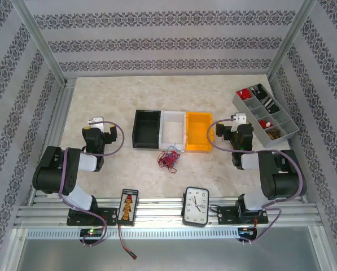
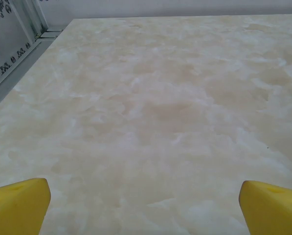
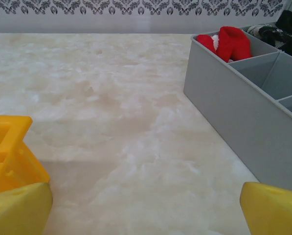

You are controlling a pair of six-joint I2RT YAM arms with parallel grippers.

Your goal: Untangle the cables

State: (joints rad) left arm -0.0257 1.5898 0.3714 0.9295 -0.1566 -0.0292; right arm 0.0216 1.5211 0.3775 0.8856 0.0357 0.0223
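Here, the cables (image 1: pixel 168 158) are lying bunched toward the near edge of the worktop (image 1: pixel 117 96), midway between its sides; left claw (image 1: pixel 97 125) and right claw (image 1: pixel 239 121) are gaping wide, holding nothing. Each should probably be pinching a separate strand, pulling gently

Cables (image 1: pixel 168 158) red, blue, black; black bin (image 1: pixel 147 130), white bin (image 1: pixel 173 129), orange bin (image 1: pixel 198 131); table (image 1: pixel 100 101) beige marbled.

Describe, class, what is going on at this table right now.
The job is to untangle the cables, a red, blue and black bunch lying on the table just in front of the white bin. Nothing touches the bunch: the robot's left gripper and right gripper both stand open and empty, one off to each side of it.
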